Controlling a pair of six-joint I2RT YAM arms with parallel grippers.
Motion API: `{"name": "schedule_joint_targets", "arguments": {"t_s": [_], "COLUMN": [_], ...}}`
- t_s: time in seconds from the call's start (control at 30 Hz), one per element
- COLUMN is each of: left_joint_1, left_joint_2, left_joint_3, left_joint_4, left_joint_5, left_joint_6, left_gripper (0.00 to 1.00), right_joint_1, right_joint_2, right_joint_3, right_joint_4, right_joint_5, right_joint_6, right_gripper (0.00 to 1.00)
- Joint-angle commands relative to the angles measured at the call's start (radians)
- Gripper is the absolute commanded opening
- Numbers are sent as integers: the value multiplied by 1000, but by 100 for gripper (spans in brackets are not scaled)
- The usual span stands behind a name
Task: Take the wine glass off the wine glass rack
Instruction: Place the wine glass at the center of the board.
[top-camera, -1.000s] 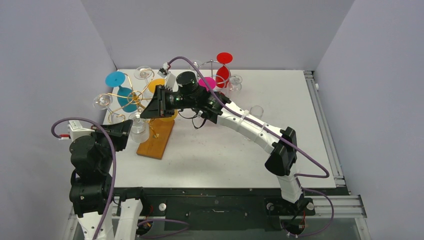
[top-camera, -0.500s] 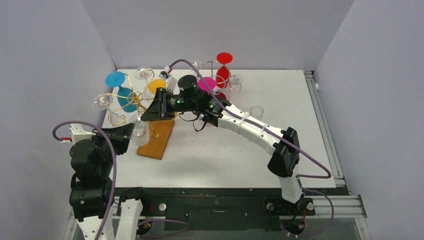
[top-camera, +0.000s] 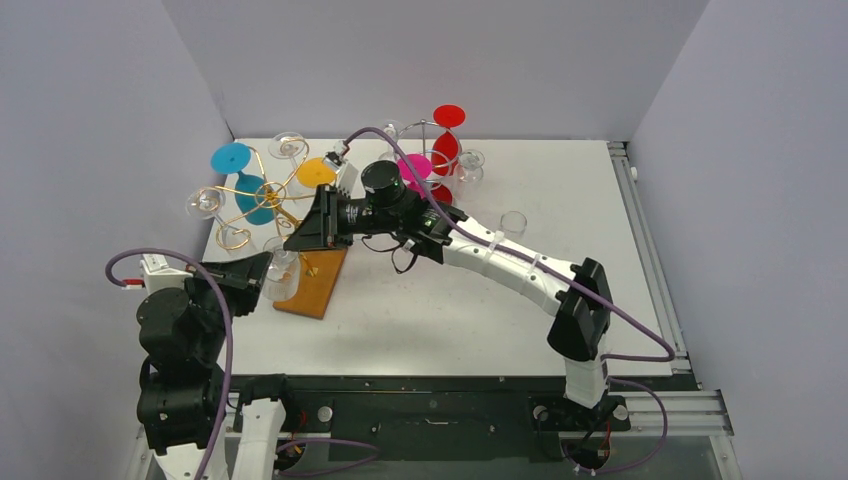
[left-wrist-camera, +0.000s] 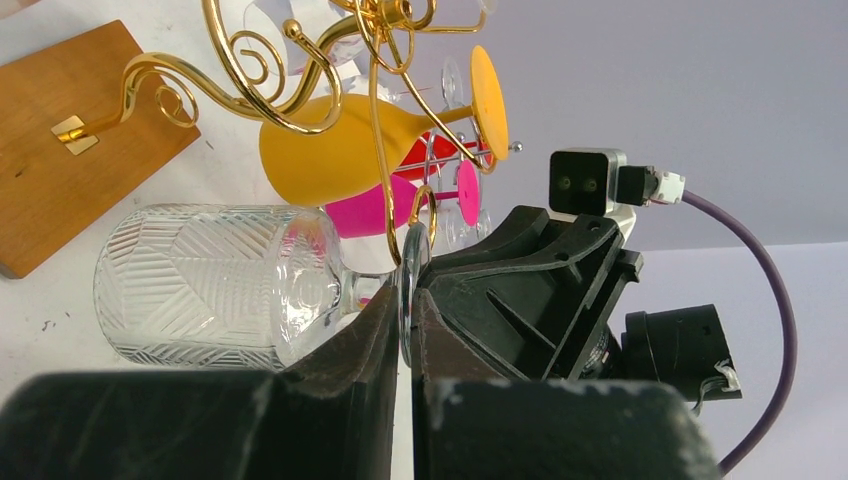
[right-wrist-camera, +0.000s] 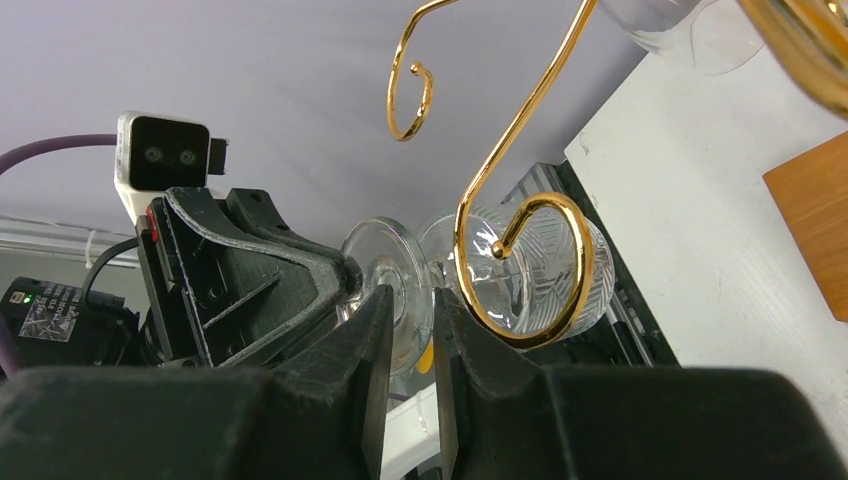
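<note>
The wine glass (top-camera: 281, 272) is clear with an etched bowl (left-wrist-camera: 210, 285) and hangs upside down at the near end of the gold wine glass rack (top-camera: 262, 195). That rack stands on a wooden base (top-camera: 316, 278). My left gripper (left-wrist-camera: 405, 312) is shut on the thin edge of the glass's foot. In the top view the left gripper (top-camera: 262, 270) sits at the rack's near-left side. My right gripper (right-wrist-camera: 411, 298) comes in from the opposite side. Its jaws stand a narrow gap apart either side of the foot's edge, open. A gold hook (right-wrist-camera: 520, 265) curls in front of the bowl (right-wrist-camera: 515, 290).
An orange glass (top-camera: 316, 172), a blue glass (top-camera: 240, 178) and clear glasses (top-camera: 205, 201) hang on the same rack. A second rack (top-camera: 432, 135) at the back holds red and magenta glasses. A small clear tumbler (top-camera: 513, 222) stands right of the right arm.
The left gripper has drawn the clear glass a little nearer. The right gripper has shifted toward the near side and its jaws have parted slightly.
</note>
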Motion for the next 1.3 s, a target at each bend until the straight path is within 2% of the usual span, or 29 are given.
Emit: {"name": "schedule_joint_targets", "arguments": {"t_s": [0.0, 0.53, 0.67, 0.8, 1.2, 1.27], "left_joint_1": [-3, -2, -2, -2, -25, -36], "left_joint_2": [-8, -47, -55, -57, 3, 21], "left_joint_3": [45, 15, 9, 4, 15, 18], "left_joint_4": [77, 32, 17, 1, 41, 61], "left_joint_5": [97, 166, 195, 240, 389, 413], "left_joint_6": [-23, -27, -22, -13, 5, 7], "left_gripper": [0, 0, 0, 0, 0, 6], "right_joint_1": [64, 76, 82, 89, 81, 68], "right_joint_2": [-84, -203, -244, -285, -478, -511], "right_joint_3": [-28, -227, -294, -361, -619, -648], "right_joint_4": [171, 319, 358, 375, 426, 421], "right_joint_5": [-78, -70, -56, -36, 63, 83], "right_joint_6": [59, 141, 154, 165, 246, 262], "right_gripper": [17, 17, 11, 0, 0, 0]}}
